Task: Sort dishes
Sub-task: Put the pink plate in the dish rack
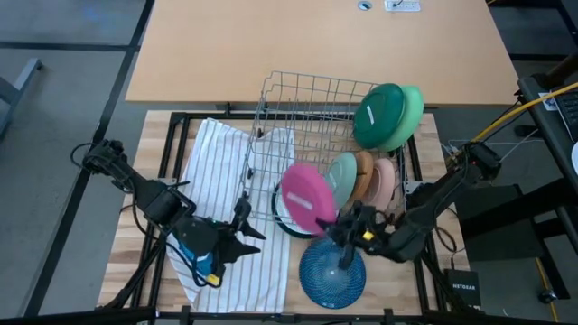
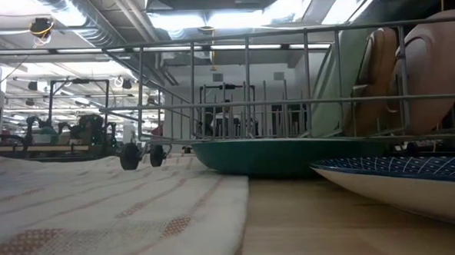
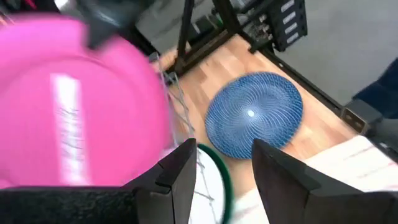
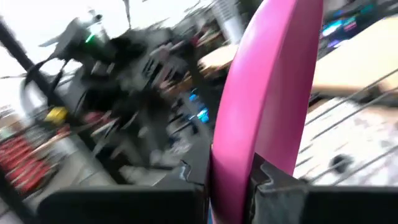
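Observation:
My right gripper [image 1: 346,227] is shut on a magenta plate [image 1: 307,199] above the near end of the grey wire rack [image 1: 312,117]. Below that plate lies a white dish with a dark green rim [image 1: 287,224]. Sage [image 1: 343,176], tan [image 1: 364,174] and peach [image 1: 385,181] plates stand on edge in the rack. Two green plates [image 1: 388,116] lean at its far right corner. A blue patterned plate [image 1: 332,271] lies flat on the table near the front edge. My left gripper [image 3: 224,177] hangs open over the striped towel [image 1: 226,171], holding nothing. My right gripper pinches the magenta plate's rim [image 4: 249,155] between its two fingers, one on each face. The fingers come in about level from the table's right. The plate stands tilted on edge beyond the fingers, held up over the white dish.
The towel covers the table's left half. The rack's left part is free of dishes. The low view shows a teal bowl [image 2: 282,152] resting on the table beside the towel's edge. The table's frame rails run along both sides.

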Tool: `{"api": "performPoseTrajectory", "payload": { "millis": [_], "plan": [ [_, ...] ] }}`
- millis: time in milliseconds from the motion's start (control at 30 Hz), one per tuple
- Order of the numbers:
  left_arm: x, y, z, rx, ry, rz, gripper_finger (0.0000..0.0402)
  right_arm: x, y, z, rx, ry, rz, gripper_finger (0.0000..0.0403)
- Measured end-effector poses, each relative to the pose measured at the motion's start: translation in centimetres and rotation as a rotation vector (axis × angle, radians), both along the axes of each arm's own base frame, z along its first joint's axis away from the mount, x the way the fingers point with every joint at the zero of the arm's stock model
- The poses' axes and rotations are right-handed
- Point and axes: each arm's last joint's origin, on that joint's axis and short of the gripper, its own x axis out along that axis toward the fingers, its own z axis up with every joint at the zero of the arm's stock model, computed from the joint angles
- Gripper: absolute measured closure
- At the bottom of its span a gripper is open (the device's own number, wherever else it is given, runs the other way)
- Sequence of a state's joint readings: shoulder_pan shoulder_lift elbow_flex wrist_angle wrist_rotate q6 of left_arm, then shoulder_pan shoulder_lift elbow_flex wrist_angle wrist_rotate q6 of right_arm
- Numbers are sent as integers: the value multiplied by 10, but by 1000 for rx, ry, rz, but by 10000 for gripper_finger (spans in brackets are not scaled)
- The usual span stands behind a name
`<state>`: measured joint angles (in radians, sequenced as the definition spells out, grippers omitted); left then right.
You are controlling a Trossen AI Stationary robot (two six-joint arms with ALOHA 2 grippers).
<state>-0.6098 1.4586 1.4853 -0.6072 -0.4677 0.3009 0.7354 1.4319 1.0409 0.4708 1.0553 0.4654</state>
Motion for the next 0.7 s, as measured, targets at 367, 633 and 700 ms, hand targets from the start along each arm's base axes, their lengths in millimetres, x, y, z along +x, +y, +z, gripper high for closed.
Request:
{"api": "performPoseTrajectory", "payload": {
  "millis": [367,633,700],
  "plan": [
    [-5,4,-11,-114,111,118,259,-11,-16,10,67,-9,-252,372],
    [-5,4,-11,-155,112,144,259,-1,-33,1,156,-30,-370,372],
    [-5,4,-11,-166,113,150,259,1,-37,-2,173,-30,-387,372]
  ]
}}
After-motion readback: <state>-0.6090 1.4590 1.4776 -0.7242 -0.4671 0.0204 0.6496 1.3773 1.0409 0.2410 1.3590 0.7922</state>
